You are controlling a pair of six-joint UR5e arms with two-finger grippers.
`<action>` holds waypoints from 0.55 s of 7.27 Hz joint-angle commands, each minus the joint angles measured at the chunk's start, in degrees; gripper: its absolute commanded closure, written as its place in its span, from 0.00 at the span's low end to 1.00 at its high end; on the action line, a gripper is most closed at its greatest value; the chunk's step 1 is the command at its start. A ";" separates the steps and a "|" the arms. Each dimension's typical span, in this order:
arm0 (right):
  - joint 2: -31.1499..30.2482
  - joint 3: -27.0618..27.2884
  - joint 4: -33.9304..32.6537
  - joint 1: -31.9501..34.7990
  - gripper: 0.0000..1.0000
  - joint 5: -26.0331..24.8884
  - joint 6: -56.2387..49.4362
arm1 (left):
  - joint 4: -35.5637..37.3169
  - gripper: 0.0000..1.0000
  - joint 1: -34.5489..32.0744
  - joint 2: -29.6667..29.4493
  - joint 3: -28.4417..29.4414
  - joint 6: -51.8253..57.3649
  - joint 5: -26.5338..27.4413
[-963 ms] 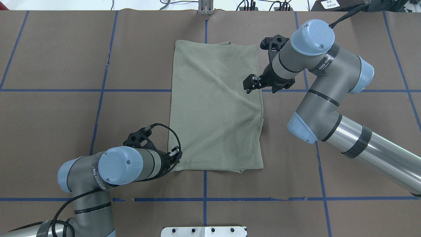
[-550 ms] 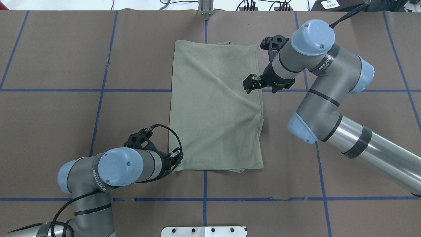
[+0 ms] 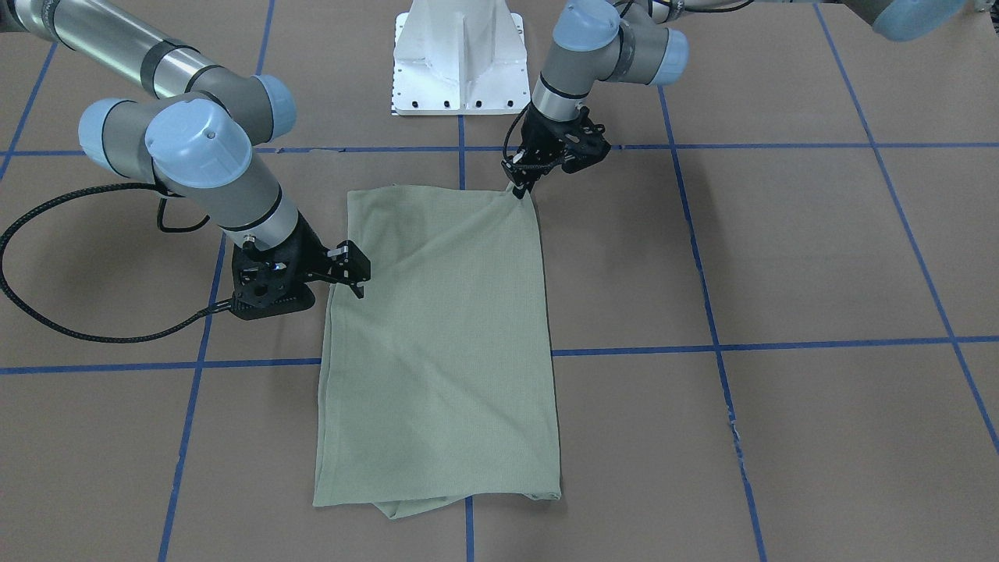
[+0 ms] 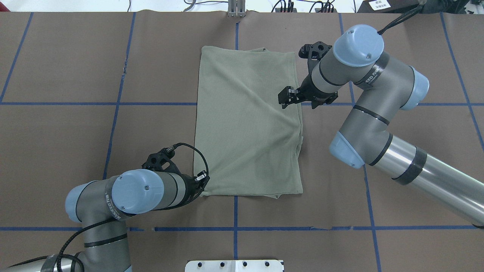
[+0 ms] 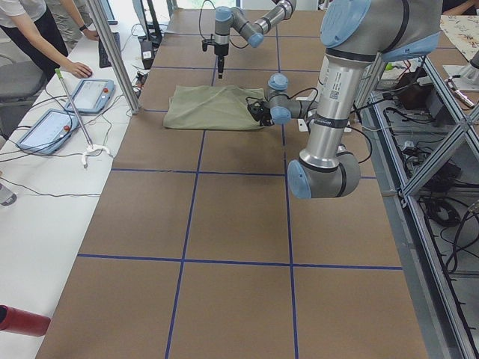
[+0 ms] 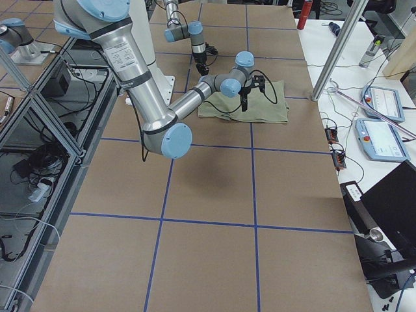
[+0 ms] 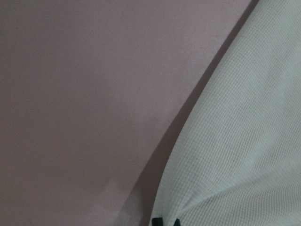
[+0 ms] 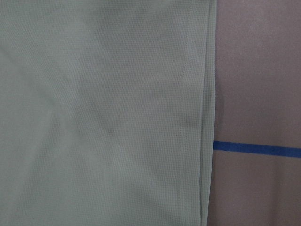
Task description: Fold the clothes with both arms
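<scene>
There is one big brown table (image 4: pixel 56 151) with blue lines on it. Two grey arms with blue caps reach over it: the right arm (image 4: pixel 378 113) and the left arm (image 4: pixel 138 192). One pale green shirt (image 4: pixel 245 124) lies in the middle of the table, folded into a long shape. One white base (image 3: pixel 459 55) sits at the robot's edge of the table.

There are two black grippers. The left gripper (image 4: pixel 203 178) is at the shirt's corner nearest the robot, on the left side. Its tips are close together and pinch the cloth, which bunches up there. The right gripper (image 4: pixel 285 97) is over the shirt's right edge, farther from the robot, with its fingers spread apart.
</scene>
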 commanded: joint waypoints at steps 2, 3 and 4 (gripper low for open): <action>-0.13 6.47 -0.14 -9.64 0.00 -7.98 17.78 | 2.75 1.00 -0.17 0.58 -3.31 1.96 -0.33; -1.35 9.29 -0.58 -11.84 0.00 -8.17 23.06 | 2.94 1.00 -0.08 0.58 -4.02 1.98 -0.42; -2.67 10.71 -0.67 -14.47 0.00 -10.43 27.46 | 2.95 1.00 -0.16 0.58 -4.11 2.06 -1.55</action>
